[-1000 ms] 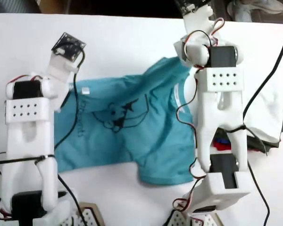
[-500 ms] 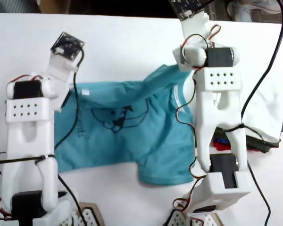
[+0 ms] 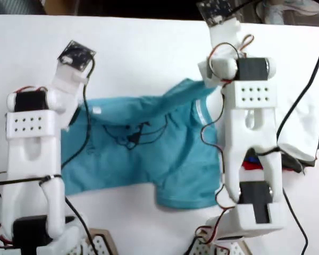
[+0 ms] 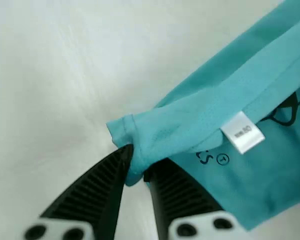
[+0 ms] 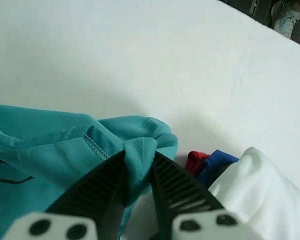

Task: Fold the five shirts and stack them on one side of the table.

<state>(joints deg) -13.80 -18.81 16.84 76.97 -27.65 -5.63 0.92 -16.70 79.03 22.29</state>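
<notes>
A teal shirt (image 3: 143,154) with a black print lies spread in the middle of the white table, its top edge lifted and folded over. My left gripper (image 4: 136,167) is shut on one corner of the teal shirt (image 4: 215,125), near a white size tag (image 4: 242,132). The right gripper (image 5: 138,165) is shut on the other lifted corner of the teal shirt (image 5: 65,140). In the high view the left arm (image 3: 32,138) stands at the shirt's left side and the right arm (image 3: 250,133) over its right side.
A pile of other shirts, white (image 3: 303,133) on top with red and blue (image 3: 251,160) showing beneath, lies at the table's right. The same pile (image 5: 260,185) sits just beyond the right gripper. Cables hang along both arms. Bare table (image 3: 143,58) stretches behind the shirt.
Both grippers have kept hold of the shirt's top edge and drawn it a little toward the near side, so the fold covers more of the print. The right arm shifted slightly right.
</notes>
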